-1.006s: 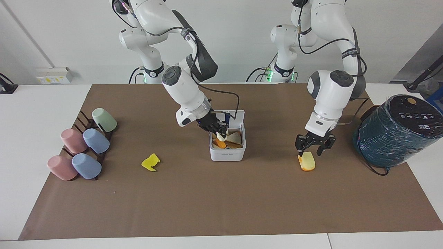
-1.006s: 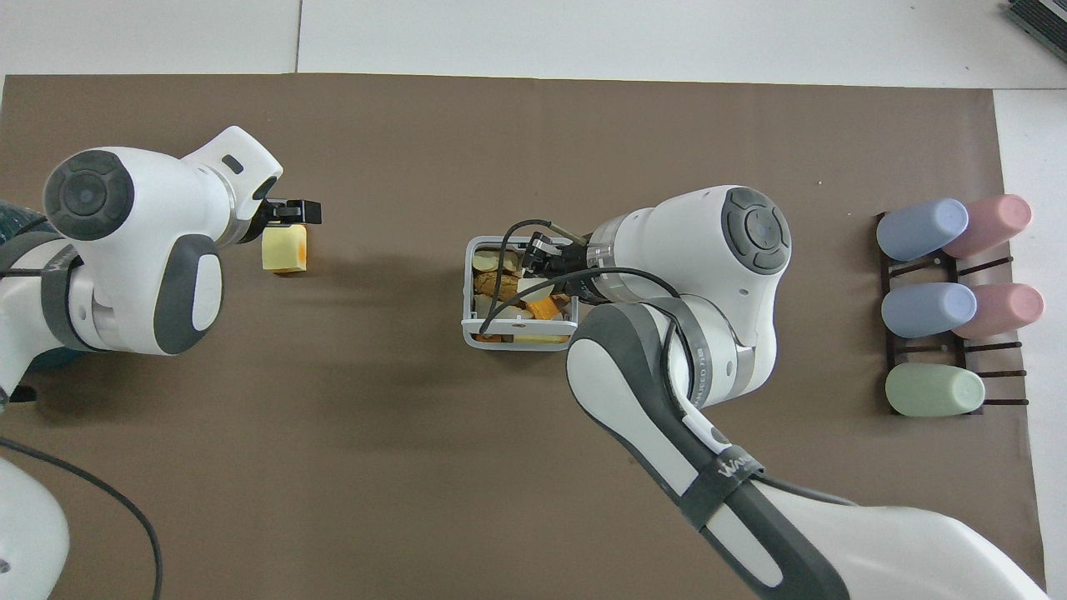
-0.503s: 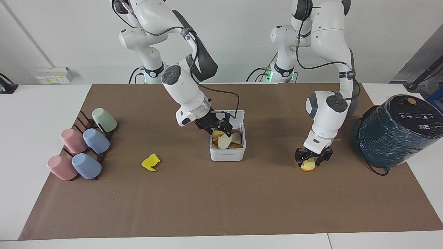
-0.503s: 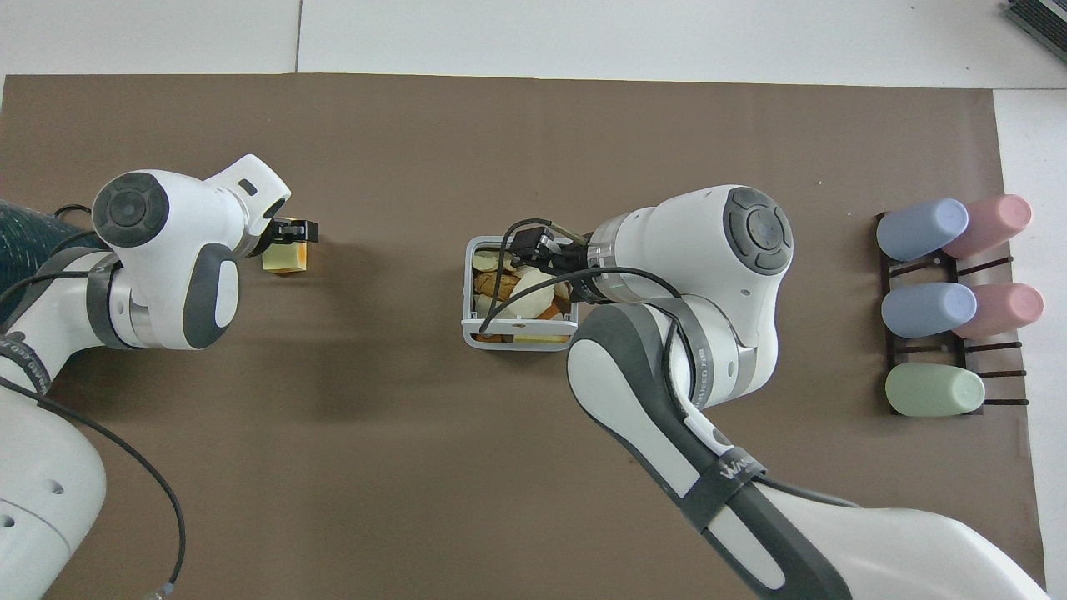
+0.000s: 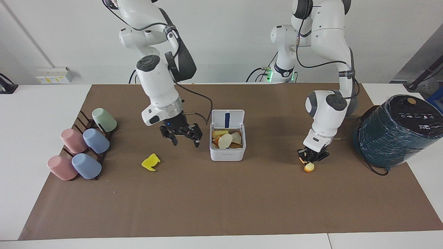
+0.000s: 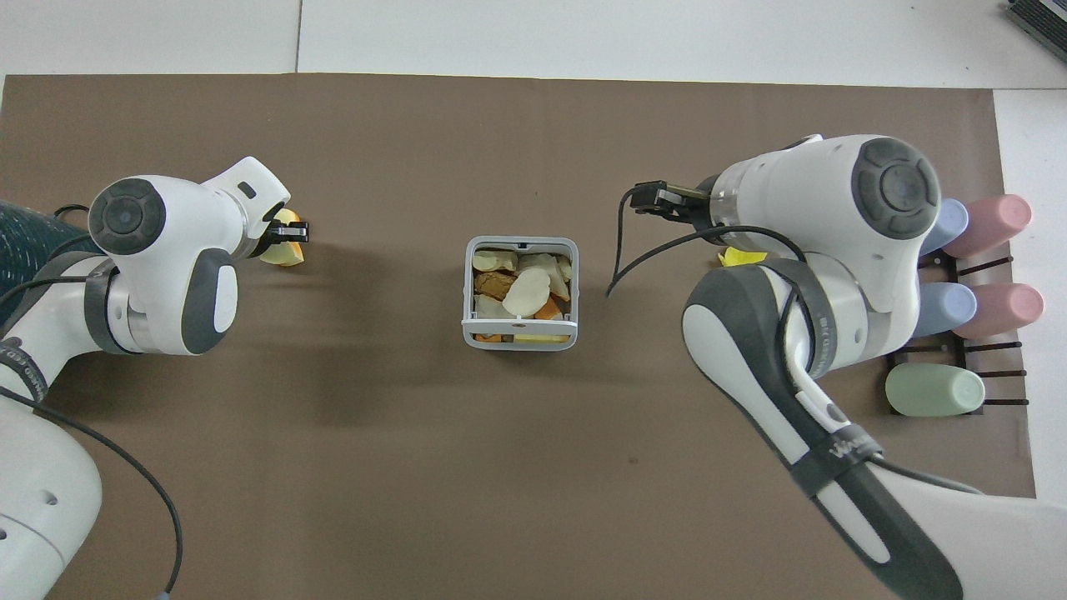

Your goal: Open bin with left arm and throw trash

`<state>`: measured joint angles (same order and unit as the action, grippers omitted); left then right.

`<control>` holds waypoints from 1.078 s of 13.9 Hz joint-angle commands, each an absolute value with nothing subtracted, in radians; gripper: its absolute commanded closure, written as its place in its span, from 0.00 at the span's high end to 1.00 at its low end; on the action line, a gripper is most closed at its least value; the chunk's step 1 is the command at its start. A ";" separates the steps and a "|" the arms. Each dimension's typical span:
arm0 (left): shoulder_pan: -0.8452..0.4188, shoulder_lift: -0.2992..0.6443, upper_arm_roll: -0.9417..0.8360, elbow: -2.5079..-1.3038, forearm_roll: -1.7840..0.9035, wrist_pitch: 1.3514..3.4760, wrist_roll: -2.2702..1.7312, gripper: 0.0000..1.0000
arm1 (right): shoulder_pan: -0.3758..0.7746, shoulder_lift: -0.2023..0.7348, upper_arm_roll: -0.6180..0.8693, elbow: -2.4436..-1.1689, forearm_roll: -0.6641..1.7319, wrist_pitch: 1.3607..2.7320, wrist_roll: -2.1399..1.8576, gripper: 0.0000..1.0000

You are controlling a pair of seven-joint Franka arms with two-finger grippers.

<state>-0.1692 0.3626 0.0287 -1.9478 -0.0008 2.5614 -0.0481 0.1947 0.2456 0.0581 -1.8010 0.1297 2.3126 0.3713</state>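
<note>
The white bin [image 5: 227, 152] stands mid-table with its lid [image 5: 227, 119] up, blue strip showing; it also shows in the overhead view [image 6: 521, 343]. It holds several scraps, the cream-white oval piece [image 5: 225, 140] [image 6: 529, 292] on top. My right gripper [image 5: 185, 138] [image 6: 658, 200] is open and empty, up in the air between the bin and the bright yellow piece [image 5: 151, 162], which my right arm partly hides from overhead [image 6: 738, 257]. My left gripper [image 5: 311, 156] [image 6: 288, 233] is shut on the yellow-orange block [image 5: 309, 167] [image 6: 282, 252], low at the mat.
Pink, blue and green cups [image 5: 84, 145] lie on a dark rack at the right arm's end. A big teal wrapped cylinder [image 5: 398, 133] stands at the left arm's end, beside my left arm. A brown mat [image 5: 221, 200] covers the table.
My right gripper let the cream-white piece go into the bin and swung out toward the yellow piece. My left gripper came down and shut on the yellow-orange block, tipping it.
</note>
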 commanded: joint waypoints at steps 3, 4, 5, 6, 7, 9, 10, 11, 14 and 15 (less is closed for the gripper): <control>-0.253 0.319 0.026 -1.846 0.009 2.472 -0.110 0.00 | 0.072 0.253 0.069 -1.916 0.104 2.362 -0.010 1.00; -0.276 0.330 0.026 -1.789 0.009 2.409 -0.120 0.00 | 0.057 0.265 0.069 -1.934 0.104 2.388 -0.043 1.00; -0.299 0.336 0.026 -1.739 0.005 2.349 -0.126 0.00 | 0.054 0.282 0.069 -1.957 0.103 2.434 -0.072 1.00; -0.340 0.339 0.026 -1.694 -0.001 2.300 -0.161 0.00 | 0.051 0.296 0.068 -1.980 0.091 2.491 -0.089 1.00; -0.374 0.348 0.026 -1.665 -0.015 2.269 -0.201 0.00 | 0.051 0.308 0.067 -1.994 0.062 2.514 -0.089 1.00; -0.454 0.351 0.026 -1.649 -0.050 2.244 -0.245 0.00 | 0.037 0.340 0.067 -2.000 -0.015 2.534 -0.087 1.00; -0.478 0.351 0.026 -1.649 -0.060 2.255 -0.248 0.00 | 0.029 0.353 0.069 -2.000 -0.029 2.545 -0.089 1.00; -0.506 0.351 0.026 -1.649 -0.081 2.256 -0.250 0.00 | 0.029 0.360 0.069 -2.000 -0.031 2.545 -0.089 1.00; -0.607 0.351 0.025 -1.663 -0.101 2.264 -0.310 0.00 | 0.028 0.367 0.069 -2.005 -0.031 2.542 -0.084 0.16; -0.633 0.347 0.025 -1.666 -0.103 2.263 -0.310 0.06 | 0.029 0.367 0.069 -2.003 -0.031 2.540 -0.072 0.00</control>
